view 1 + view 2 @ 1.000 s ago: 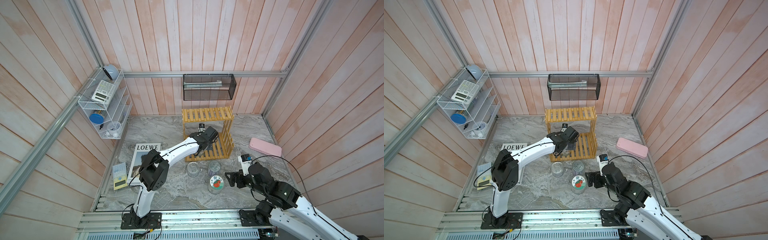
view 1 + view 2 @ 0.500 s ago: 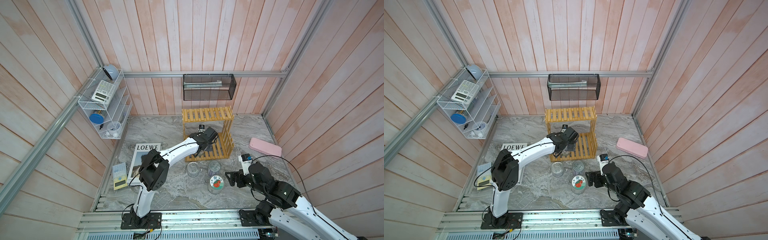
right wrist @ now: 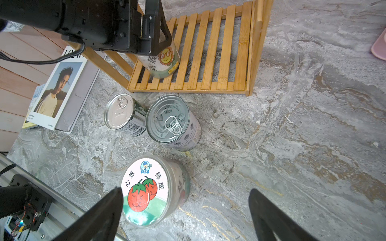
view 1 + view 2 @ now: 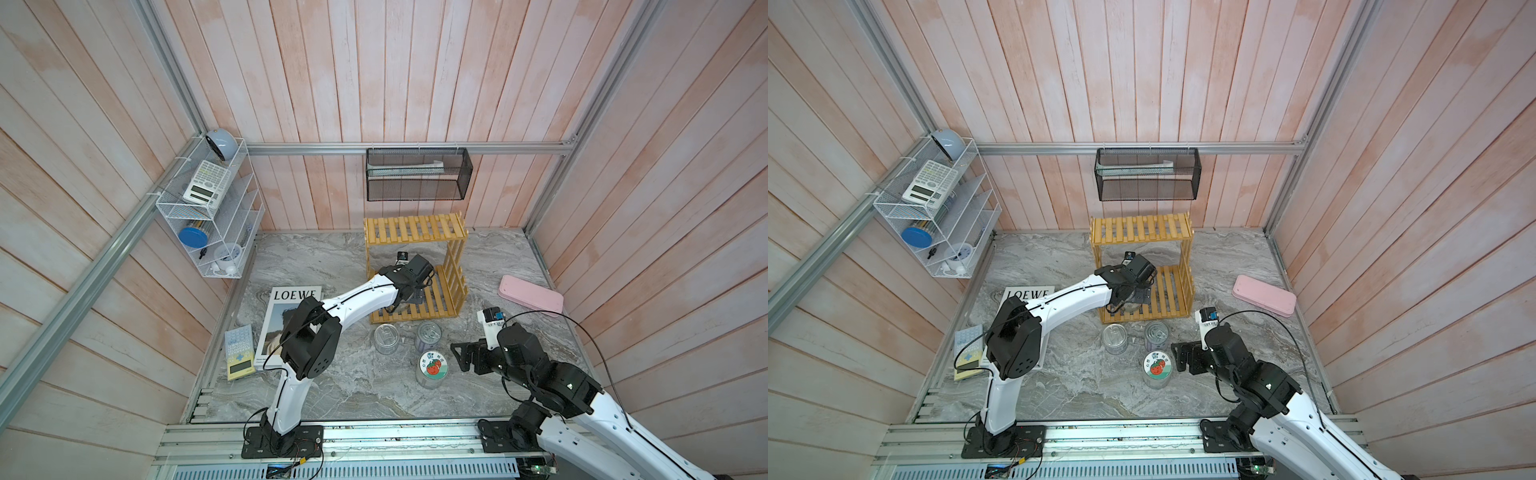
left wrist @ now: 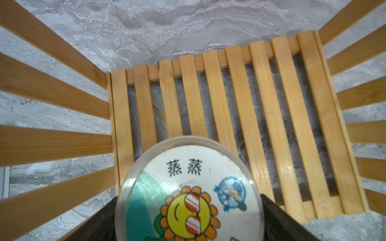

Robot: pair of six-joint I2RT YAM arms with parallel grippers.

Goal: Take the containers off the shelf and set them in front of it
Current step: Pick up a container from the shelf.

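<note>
The yellow slat shelf (image 4: 413, 228) stands at the back of the marble floor. On its lower tier (image 5: 277, 104) stands a glass jar with a sunflower-sticker lid (image 5: 188, 187). My left gripper (image 5: 189, 198) reaches into that tier, open, one finger on each side of the jar (image 3: 165, 62). In front of the shelf stand the white-blue tin (image 4: 386, 337), the purple-white tin (image 4: 429, 334) and a tomato-sticker jar (image 4: 432, 368). My right gripper (image 4: 457, 357) hangs open just right of the tomato jar (image 3: 146, 189), holding nothing.
A pink case (image 4: 531, 296) lies to the right of the shelf. A magazine (image 4: 291, 316) and a calculator (image 4: 239, 353) lie at the left. A white wire rack (image 4: 212, 220) and a black mesh basket (image 4: 417, 174) hang on the walls.
</note>
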